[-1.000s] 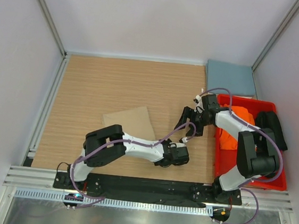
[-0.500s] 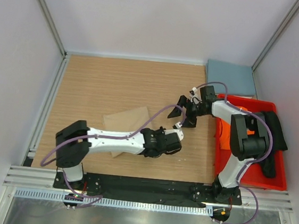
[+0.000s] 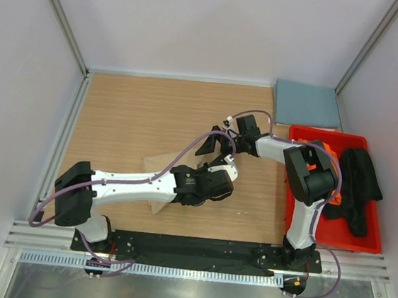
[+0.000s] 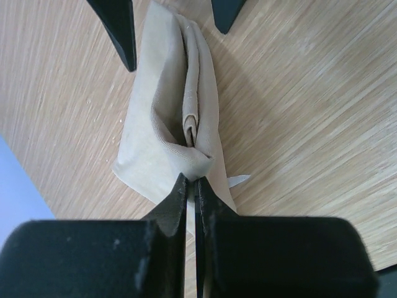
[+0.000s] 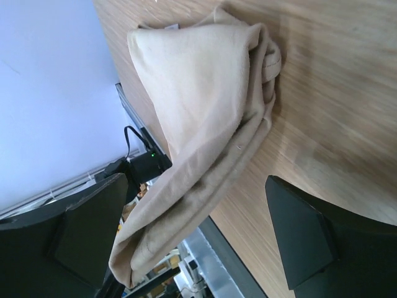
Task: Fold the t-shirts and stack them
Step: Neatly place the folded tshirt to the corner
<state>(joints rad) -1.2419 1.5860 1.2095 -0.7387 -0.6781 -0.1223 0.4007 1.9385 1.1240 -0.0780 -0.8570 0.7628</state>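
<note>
Mid-table, left pincer (image 4: 192,186) pinching tan t-shirt (image 4: 161,124) — right pincer (image 5: 198,223) splayed, stretched leftward

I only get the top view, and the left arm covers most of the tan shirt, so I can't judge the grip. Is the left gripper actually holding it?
Observer: Yes. The left wrist view shows the left gripper shut on an edge of the tan shirt.
Operator: Is the cloth flat there?
Observer: No, it is bunched into lengthwise folds just ahead of that gripper.
Operator: And the right gripper?
Observer: The right gripper is open, one finger on each side of the shirt, not closed on it.
</note>
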